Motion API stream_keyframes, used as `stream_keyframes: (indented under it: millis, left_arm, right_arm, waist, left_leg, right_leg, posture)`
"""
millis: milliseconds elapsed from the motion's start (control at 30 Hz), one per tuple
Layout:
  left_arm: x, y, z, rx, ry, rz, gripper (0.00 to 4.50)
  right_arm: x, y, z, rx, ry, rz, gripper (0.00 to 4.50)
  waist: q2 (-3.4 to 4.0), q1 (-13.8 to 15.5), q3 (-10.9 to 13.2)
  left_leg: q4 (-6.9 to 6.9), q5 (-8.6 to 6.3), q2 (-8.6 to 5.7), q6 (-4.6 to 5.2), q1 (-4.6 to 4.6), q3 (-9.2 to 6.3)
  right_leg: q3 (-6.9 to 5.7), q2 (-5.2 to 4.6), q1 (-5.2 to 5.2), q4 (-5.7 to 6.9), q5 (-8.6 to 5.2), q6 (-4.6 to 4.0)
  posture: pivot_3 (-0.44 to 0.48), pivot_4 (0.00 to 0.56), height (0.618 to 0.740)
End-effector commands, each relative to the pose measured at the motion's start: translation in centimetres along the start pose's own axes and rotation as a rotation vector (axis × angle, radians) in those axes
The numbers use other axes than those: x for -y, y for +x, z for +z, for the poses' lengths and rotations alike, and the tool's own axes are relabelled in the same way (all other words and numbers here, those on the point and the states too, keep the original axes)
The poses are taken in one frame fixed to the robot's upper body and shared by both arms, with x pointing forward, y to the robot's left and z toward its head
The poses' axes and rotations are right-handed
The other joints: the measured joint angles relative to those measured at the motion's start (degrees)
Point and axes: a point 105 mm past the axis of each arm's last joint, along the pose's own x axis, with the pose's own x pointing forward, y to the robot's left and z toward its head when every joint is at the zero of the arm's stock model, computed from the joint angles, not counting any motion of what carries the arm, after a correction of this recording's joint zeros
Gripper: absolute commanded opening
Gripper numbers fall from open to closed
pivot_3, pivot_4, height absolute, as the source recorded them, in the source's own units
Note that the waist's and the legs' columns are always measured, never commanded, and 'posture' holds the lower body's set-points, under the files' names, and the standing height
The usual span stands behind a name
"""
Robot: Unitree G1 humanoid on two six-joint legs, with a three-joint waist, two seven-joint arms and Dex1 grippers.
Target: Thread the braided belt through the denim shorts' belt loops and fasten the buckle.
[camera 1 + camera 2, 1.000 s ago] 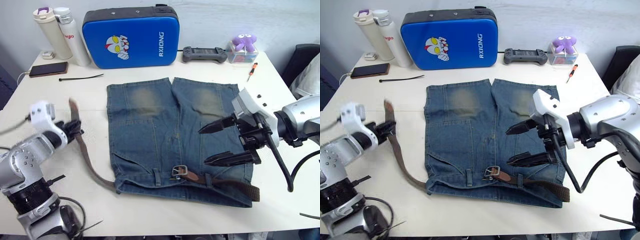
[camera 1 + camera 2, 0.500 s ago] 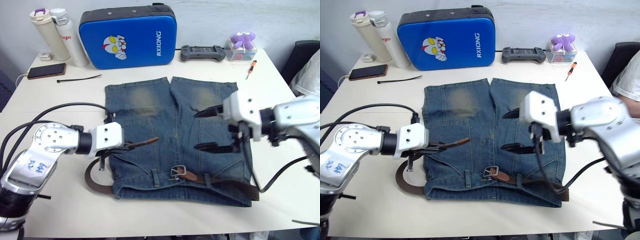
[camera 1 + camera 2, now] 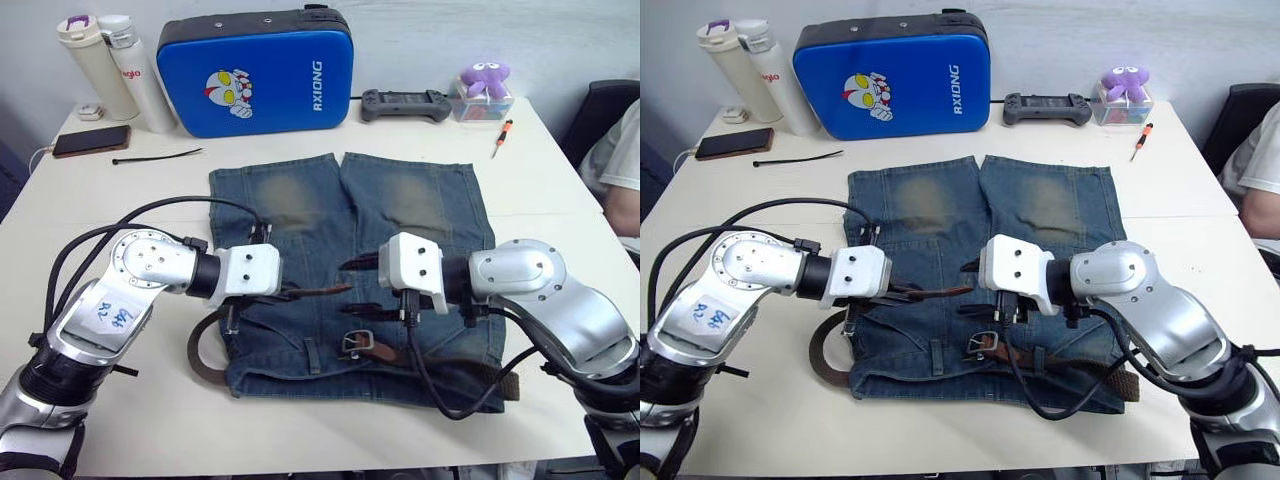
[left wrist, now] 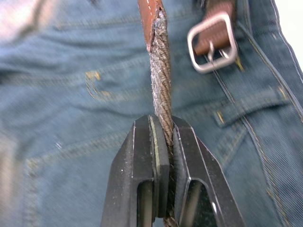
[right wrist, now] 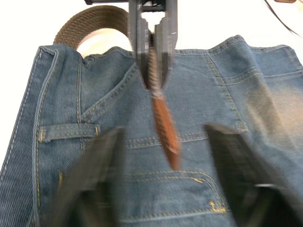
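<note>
Over the shorts' mid-front:
- Left pincer [image 3: 283, 293]: clenched on the belt [image 4: 161, 90] a little back from its tan free tip, the braid pinched edge-on between the two black fingers [image 4: 147, 156].
- Tip: the tan tip [image 3: 325, 290] sticks out of the left pincer toward 3 o'clock, lifted clear of the denim, long axis running 9 to 3 across the shorts [image 3: 300, 215].
- Right pincer [image 3: 358, 287]: half open and closing, one finger on the far side of the tip and one on the near side; the tip points into the gap but touches neither finger as far as I can tell.
- Key relation: the tip lies at 9 o'clock from the right pincer and just beside it, so the right arm is placed to take it; the left arm has it now.
- Buckle [image 3: 358, 344]: flat on the waistband at about 6 o'clock from the two pincers, close below them, its frame facing up on its tan leather end.
- Rest of belt: from the left pincer the strap drops back and curls in a loop off the shorts' left edge at 7 o'clock [image 3: 200, 352], then runs under the waistband; a stretch shows along the waistband right of the buckle through at least one loop [image 3: 312, 354].
- Judgement: threading looks mostly done; the tip has yet to go into the buckle.
- Counter [image 3: 120, 205]: carries the shorts.
</note>
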Motion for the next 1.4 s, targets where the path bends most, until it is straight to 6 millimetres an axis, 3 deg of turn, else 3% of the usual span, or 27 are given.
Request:
stream_keyframes:
  millis: [33, 100, 167, 200, 333, 500, 567, 667, 767, 833, 900, 967, 1067, 1233, 1400]
  left_arm:
    - [-0.3, -0.3, 0.7, 0.022, 0.003, 0.032, 0.0]
    - [-0.4, -0.3, 0.8, 0.036, -0.04, 0.047, 0.0]
    - [0.0, -1.0, 0.7, 0.072, -0.188, 0.047, 0.88]
    - [-0.1, -1.7, 0.7, 0.107, -0.302, 0.066, 0.99]
    - [-0.3, -4.9, 0.3, 0.203, -0.744, 0.114, 2.68]
    - [2.7, -9.0, -0.4, 0.196, -1.114, -0.002, 4.44]
    - [3.3, -10.3, -0.5, 0.238, -1.219, -0.033, 4.44]
    - [5.5, -10.8, 1.2, 0.295, -1.327, -0.14, 4.44]
    - [5.4, -8.7, -0.8, 0.409, -1.459, -0.014, 4.44]
    - [6.0, -6.0, -1.0, 0.522, -1.492, 0.075, 4.44]
    - [4.4, -3.6, -0.4, 0.708, -1.551, 0.286, 4.44]
    - [2.2, -2.9, -0.2, 0.853, -1.696, 0.516, 4.44]
    - [1.0, -2.5, -0.4, 0.913, -1.928, 0.684, 4.44]
    - [0.2, -2.0, 2.3, 0.996, -2.09, 0.653, 4.44]
    - [0.9, -1.9, 2.5, 0.946, -2.183, 0.681, 4.44]
  right_arm:
    - [0.1, -0.2, 1.4, 0.041, -0.044, -0.014, 0.61]
    - [0.2, -0.1, 1.5, 0.05, -0.043, -0.018, 0.1]
    - [0.5, -0.1, 1.6, 0.061, -0.044, -0.031, 0.0]
    - [0.8, -0.1, 1.5, 0.058, -0.052, -0.042, 0.0]
    - [1.7, 0.5, 0.5, 0.032, -0.127, -0.091, 0.0]
    - [2.8, 1.8, 1.0, 0.077, -0.337, -0.158, 0.0]
    - [2.9, 2.3, 1.2, 0.099, -0.424, -0.175, 0.0]
    - [3.1, 2.7, 1.5, 0.133, -0.553, -0.207, 0.0]
    - [2.7, 3.0, 1.7, 0.163, -0.687, -0.218, 0.0]
    - [2.4, 3.0, 1.6, 0.183, -0.745, -0.217, 0.0]
    - [2.1, 2.9, 1.1, 0.184, -0.782, -0.205, 0.0]
    - [1.7, 2.7, 0.8, 0.186, -0.803, -0.192, 0.0]
    - [1.4, 2.4, 0.6, 0.191, -0.815, -0.189, 0.0]
    - [1.0, 1.8, -0.2, 0.161, -0.796, -0.187, 0.0]
    - [1.0, 1.4, -0.7, 0.129, -0.789, -0.2, 0.0]
  waist:
    - [0.0, 0.0, 0.0]
    - [0.0, 0.0, 0.0]
    - [0.0, -0.1, 0.0]
    - [0.0, -0.2, 0.0]
    - [0.0, -0.2, 0.0]
    - [-0.04, -0.7, 0.0]
    - [-0.04, -1.2, 0.0]
    - [-0.06, -1.7, 0.0]
    - [0.24, -1.5, 0.0]
    - [0.3, -1.2, 0.0]
    - [0.21, -1.1, -0.1]
    - [-0.08, -0.5, -0.1]
    - [-0.33, 0.0, -0.2]
    - [-0.3, 0.0, -0.2]
    - [-0.3, 0.1, -0.2]
  left_leg:
    - [0.0, 0.0, 0.0, 0.0, 0.0, 0.0]
    - [0.0, 0.0, 0.0, -0.01, 0.0, 0.0]
    - [0.0, 0.01, 0.0, -0.01, 0.01, -0.01]
    - [0.0, 0.01, 0.01, -0.01, 0.01, -0.01]
    - [0.09, 0.01, 0.01, -0.02, 0.0, -0.03]
    - [0.13, 0.03, -0.01, -0.04, 0.03, -0.03]
    - [0.12, 0.04, 0.0, -0.07, 0.11, -0.05]
    - [0.08, 0.06, -0.01, -0.11, 0.17, -0.06]
    - [0.01, 0.02, -0.06, -0.08, 0.44, -0.03]
    - [0.01, 0.0, -0.11, -0.04, 0.62, -0.04]
    - [0.04, 0.01, -0.11, -0.05, 0.58, -0.04]
    - [0.24, -0.02, -0.13, 0.01, 0.53, -0.04]
    - [0.9, -0.07, 0.0, -0.05, 0.32, -0.04]
    - [0.93, -0.04, -0.01, -0.05, 0.71, 0.03]
    - [0.92, -0.02, 0.0, -0.08, 0.75, 0.02]
  right_leg:
    - [0.0, 0.0, 0.0, 0.0, 0.0, 0.0]
    - [0.0, 0.0, 0.0, 0.02, 0.0, 0.0]
    - [0.0, 0.01, 0.0, 0.03, 0.0, 0.0]
    - [0.0, 0.02, -0.01, 0.06, 0.0, 0.0]
    - [-0.01, 0.02, -0.06, 0.24, 0.0, 0.0]
    - [0.0, 0.03, -0.09, 0.42, -0.01, 0.0]
    - [0.0, 0.02, -0.08, 0.54, -0.01, 0.0]
    - [0.0, 0.0, -0.08, 0.58, -0.01, 0.0]
    - [0.03, -0.08, 0.07, 0.65, -0.01, -0.01]
    - [0.04, -0.12, 0.26, 0.43, -0.02, -0.02]
    - [0.05, -0.09, 0.31, 0.28, -0.02, -0.02]
    - [0.04, -0.1, 0.35, 0.29, 0.01, 0.03]
    - [0.01, 0.05, 0.31, 0.49, 0.03, 0.08]
    - [0.08, 0.07, 0.76, 0.44, 0.03, 0.08]
    - [0.08, 0.11, 0.81, 0.38, 0.03, 0.07]
  posture:
    - [0.0, 0.15, 0.74]
    - [0.0, 0.15, 0.74]
    - [0.0, 0.15, 0.74]
    - [0.0, 0.15, 0.74]
    - [0.0, 0.15, 0.74]
    - [0.0, 0.15, 0.74]
    - [0.0, 0.15, 0.74]
    - [0.0, 0.15, 0.74]
    - [0.0, 0.15, 0.74]
    - [0.0, 0.15, 0.74]
    - [0.0, 0.15, 0.74]
    - [0.0, 0.15, 0.74]
    - [0.0, 0.15, 0.74]
    - [0.0, 0.15, 0.74]
    - [0.0, 0.15, 0.74]
